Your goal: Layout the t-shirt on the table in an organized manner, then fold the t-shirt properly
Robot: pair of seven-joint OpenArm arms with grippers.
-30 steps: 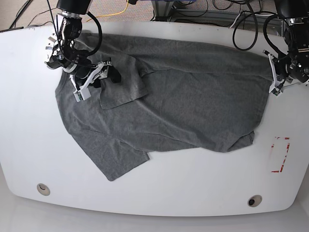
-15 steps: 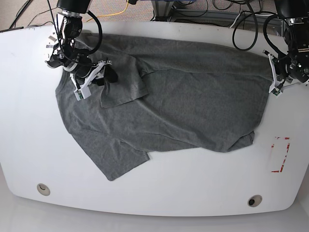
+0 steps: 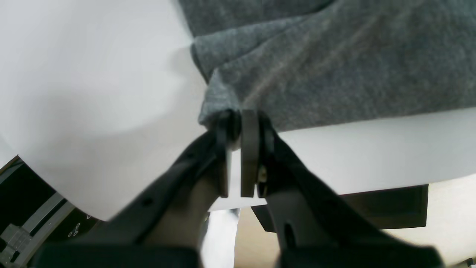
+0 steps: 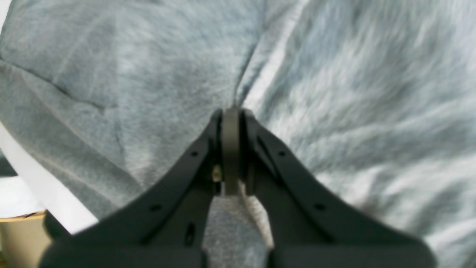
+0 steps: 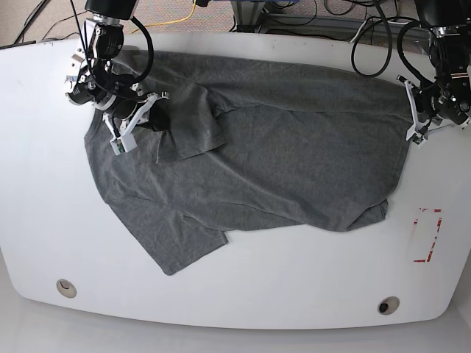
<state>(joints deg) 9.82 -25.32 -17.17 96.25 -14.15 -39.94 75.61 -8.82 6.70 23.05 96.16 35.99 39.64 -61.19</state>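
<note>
Though small in the base view, both wrist cameras' close-ups: left gripper (image 3: 238,119) and right gripper (image 4: 231,113) each pinching t-shirt (image 5: 250,154).

A robot lab: cables (image 5: 294,11) behind the white table (image 5: 294,279).

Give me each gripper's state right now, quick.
Left gripper: shut on the t-shirt, pinching its edge over the table.
Right gripper: shut on the t-shirt, jaws together on a fold of cloth.

Rumpled grey t-shirt (image 5: 250,147) across white table (image 5: 44,191), red tape mark (image 5: 427,235) beside.
</note>
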